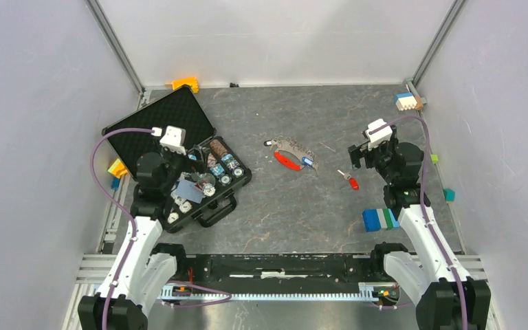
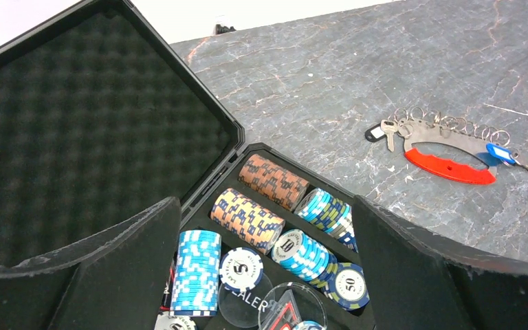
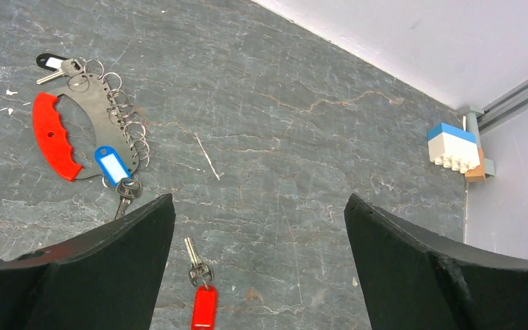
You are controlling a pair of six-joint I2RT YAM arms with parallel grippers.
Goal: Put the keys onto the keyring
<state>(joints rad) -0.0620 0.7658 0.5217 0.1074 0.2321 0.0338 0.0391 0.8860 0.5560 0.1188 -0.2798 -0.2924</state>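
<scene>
Very little of the job looks done to us. The right gripper (image 3: 258, 206) hangs over the table with its jaws spread wide and nothing between them. The left gripper (image 2: 265, 206) is just as wide and just as empty, poised above the open poker chip case (image 2: 75, 137).

The red key (image 3: 204, 306) lies loose on the table, under the right gripper's gap and nearer its left finger, well apart from the keyring (image 3: 103, 103). The keyring sits ahead of that gripper and off to its left, and far ahead and to the right of the left gripper.

The blue key (image 3: 113, 166) rests against the near end of the keyring. We cannot tell whether it is threaded on a ring or only touching.

We judge that at least the red key remains to be picked up and threaded.
</scene>
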